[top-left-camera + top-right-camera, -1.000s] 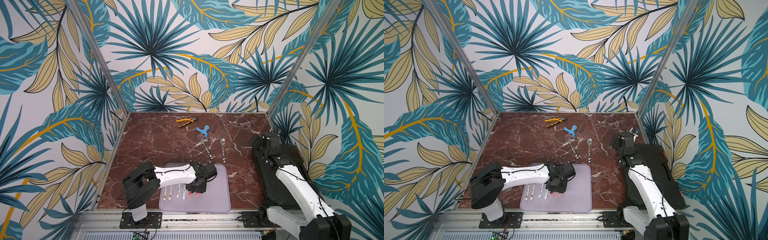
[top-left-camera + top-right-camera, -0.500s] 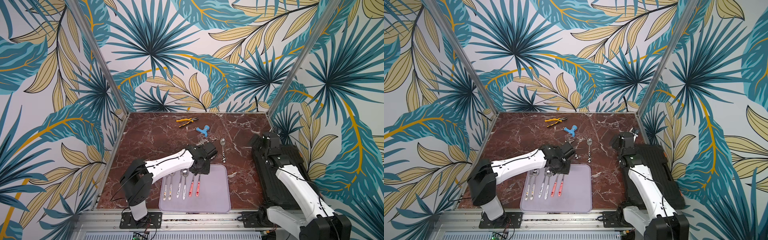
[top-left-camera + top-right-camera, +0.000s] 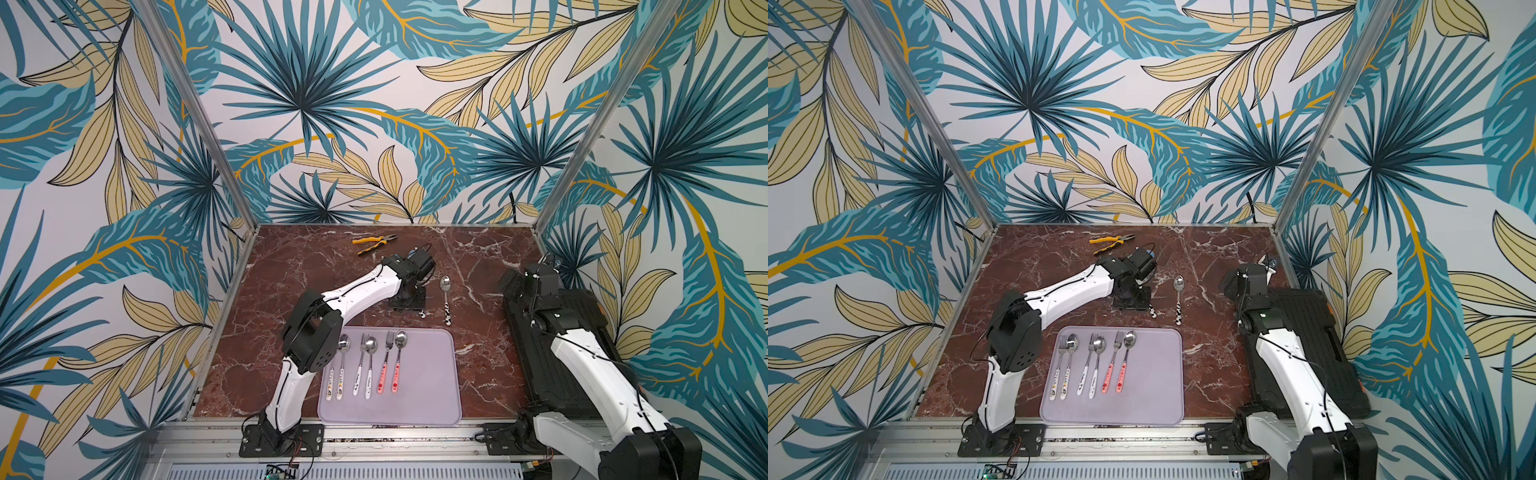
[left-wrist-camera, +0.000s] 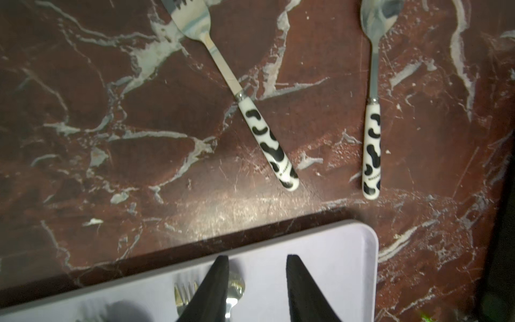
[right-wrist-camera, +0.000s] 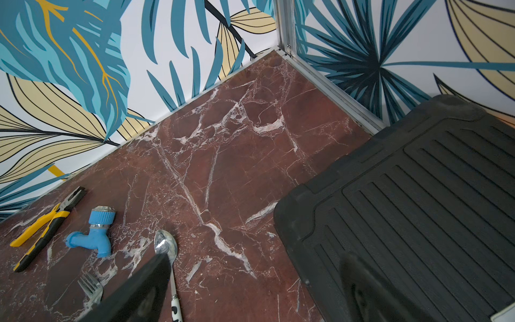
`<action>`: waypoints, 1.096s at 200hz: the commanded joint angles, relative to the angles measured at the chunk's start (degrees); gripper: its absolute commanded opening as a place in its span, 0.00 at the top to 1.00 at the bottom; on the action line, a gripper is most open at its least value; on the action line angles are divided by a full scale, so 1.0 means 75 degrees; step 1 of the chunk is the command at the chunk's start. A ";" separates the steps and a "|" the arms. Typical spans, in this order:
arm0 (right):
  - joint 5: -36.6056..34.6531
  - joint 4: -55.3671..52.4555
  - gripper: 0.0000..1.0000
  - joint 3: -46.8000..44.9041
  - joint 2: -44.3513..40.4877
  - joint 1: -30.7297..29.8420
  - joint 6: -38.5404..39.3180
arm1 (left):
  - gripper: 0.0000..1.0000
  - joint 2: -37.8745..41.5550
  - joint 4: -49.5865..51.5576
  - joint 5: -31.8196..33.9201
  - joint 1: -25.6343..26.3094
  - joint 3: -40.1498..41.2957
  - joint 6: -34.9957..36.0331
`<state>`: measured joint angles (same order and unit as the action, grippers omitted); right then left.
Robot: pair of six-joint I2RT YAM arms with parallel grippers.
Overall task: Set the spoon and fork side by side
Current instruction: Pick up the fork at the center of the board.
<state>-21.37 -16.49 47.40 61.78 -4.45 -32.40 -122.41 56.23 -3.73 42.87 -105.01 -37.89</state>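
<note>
Over the cow-print fork (image 4: 267,139), left end effector (image 4: 257,259) parted and empty, matching spoon (image 4: 372,133) just beside

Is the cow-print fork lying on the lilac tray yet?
No, the cow-print fork lies on the marble tabletop, apart from the tray, as the left wrist view shows.

Seen from high at the front in both top views, tilted down over the table (image 3: 291,266); from the left wrist, close and steep past the left gripper (image 4: 257,267) onto fork (image 4: 267,139) and spoon (image 4: 372,145) just ahead of it; from the right wrist, low past the right gripper (image 5: 253,267) toward that same spoon.
</note>
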 commanded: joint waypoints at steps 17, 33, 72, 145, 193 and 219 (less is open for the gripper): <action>-0.0011 -0.0120 0.01 0.0056 0.0106 0.0006 -0.0076 | 0.62 -0.0698 0.0283 -0.0352 -0.0230 -0.1107 0.0258; -0.0011 -0.0113 0.00 0.0055 0.0114 0.0006 -0.0086 | 0.62 -0.1060 0.0373 -0.0456 -0.0281 -0.1462 0.0259; -0.0011 -0.0122 0.00 0.0059 0.0128 0.0001 -0.0078 | 0.61 -0.1824 0.0601 -0.0577 -0.0314 -0.2337 0.0270; -0.0011 -0.0121 0.01 0.0055 0.0115 0.0007 -0.0085 | 0.64 -0.2663 0.1223 -0.0287 -0.0308 -0.3011 0.0346; -0.0011 -0.0132 0.00 0.0052 0.0101 0.0000 -0.0085 | 0.82 -0.2410 0.1354 -0.0037 -0.0314 -0.2692 0.0505; -0.0011 -0.0130 0.00 0.0055 0.0093 0.0006 -0.0088 | 0.89 -0.2028 0.1307 0.0095 -0.0314 -0.2365 0.0540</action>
<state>-21.37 -16.60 47.40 62.28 -4.45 -32.40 -141.14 64.27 -5.26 40.66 -125.34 -34.89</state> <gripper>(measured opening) 0.994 0.164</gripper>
